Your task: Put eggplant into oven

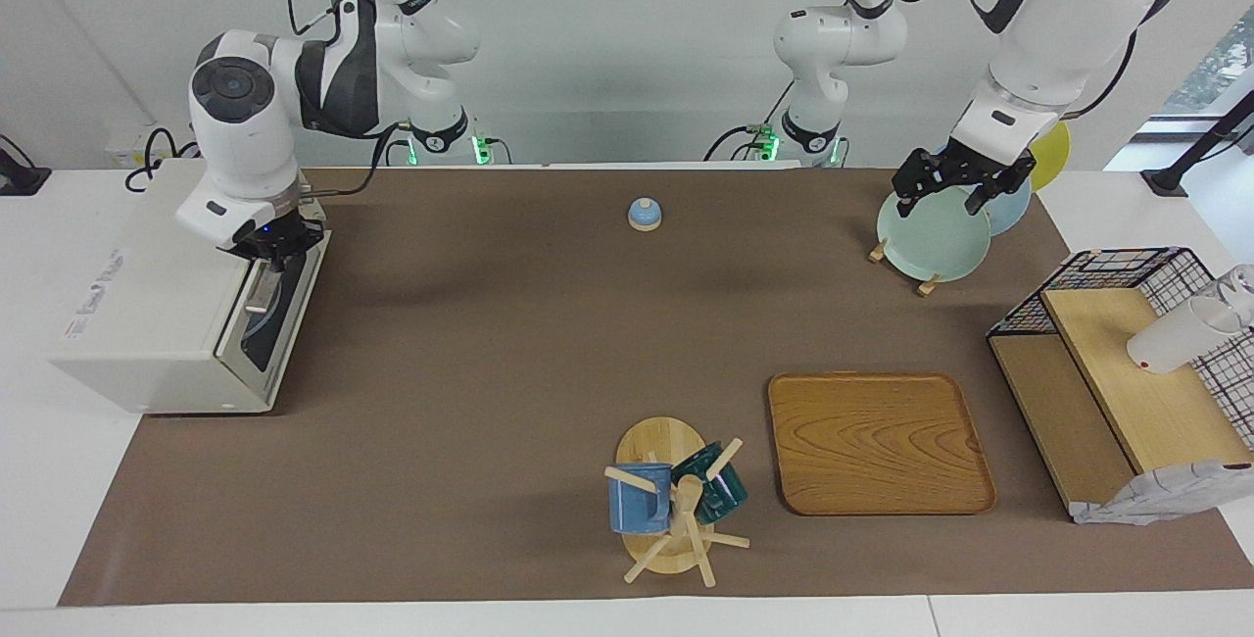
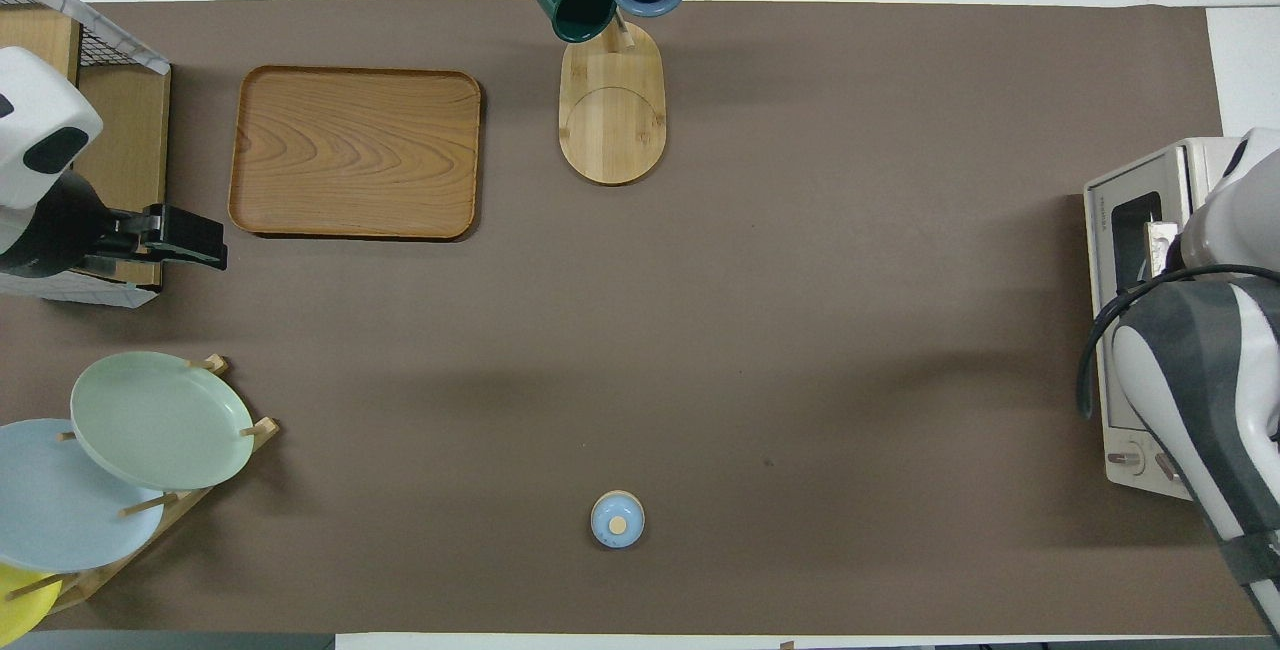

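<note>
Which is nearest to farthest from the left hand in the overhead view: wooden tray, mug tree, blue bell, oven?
From the left hand:
1. Wooden tray, right beside it.
2. Mug tree, mid-table, farthest from the robots.
3. Blue bell, mid-table, close to the robots.
4. Oven, at the right arm's end.

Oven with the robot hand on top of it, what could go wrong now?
1. The right gripper sits at the top front edge of the oven; it might slip off, or a hard pull might drag the oven.
2. No eggplant shows in either view, so there may be nothing to put in.
3. The left gripper hangs open high up near the green plate and could knock it on the way down.
</note>
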`<move>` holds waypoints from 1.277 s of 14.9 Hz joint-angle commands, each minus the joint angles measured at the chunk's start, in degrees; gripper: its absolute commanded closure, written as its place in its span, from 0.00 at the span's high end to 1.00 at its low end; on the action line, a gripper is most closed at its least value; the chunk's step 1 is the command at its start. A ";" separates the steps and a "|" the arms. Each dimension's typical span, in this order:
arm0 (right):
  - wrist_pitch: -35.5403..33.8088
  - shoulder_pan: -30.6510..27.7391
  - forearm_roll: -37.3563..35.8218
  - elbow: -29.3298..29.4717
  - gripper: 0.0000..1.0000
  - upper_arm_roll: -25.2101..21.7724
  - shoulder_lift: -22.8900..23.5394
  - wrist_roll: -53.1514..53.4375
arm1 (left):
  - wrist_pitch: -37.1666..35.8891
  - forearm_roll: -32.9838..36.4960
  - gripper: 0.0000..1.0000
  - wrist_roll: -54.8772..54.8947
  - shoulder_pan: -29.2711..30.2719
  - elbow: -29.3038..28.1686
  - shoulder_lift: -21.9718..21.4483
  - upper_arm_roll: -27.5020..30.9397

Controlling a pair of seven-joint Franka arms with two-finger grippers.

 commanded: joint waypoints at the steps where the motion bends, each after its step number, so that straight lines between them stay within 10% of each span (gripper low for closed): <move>1: -12.02 -0.16 6.33 12.33 0.04 1.03 1.31 -0.87 | -0.01 -0.43 1.00 -0.22 -0.24 -0.04 -0.19 0.36; 5: -22.07 -0.07 14.33 23.09 0.12 0.95 1.40 1.06 | -0.01 -0.43 1.00 -0.22 -0.24 -0.04 -0.19 0.36; 10: -23.05 -0.68 14.52 22.93 0.21 1.04 1.31 6.08 | -0.01 -0.43 1.00 -0.22 -0.24 -0.04 -0.19 0.36; 11: -22.70 -0.69 14.52 22.58 0.97 0.95 1.14 6.43 | -0.01 -0.43 1.00 -0.22 -0.24 -0.04 -0.19 0.36; 19: -23.32 -0.87 15.23 25.12 1.00 0.51 2.81 6.78 | -0.01 -0.43 1.00 -0.22 -0.24 -0.04 -0.19 0.36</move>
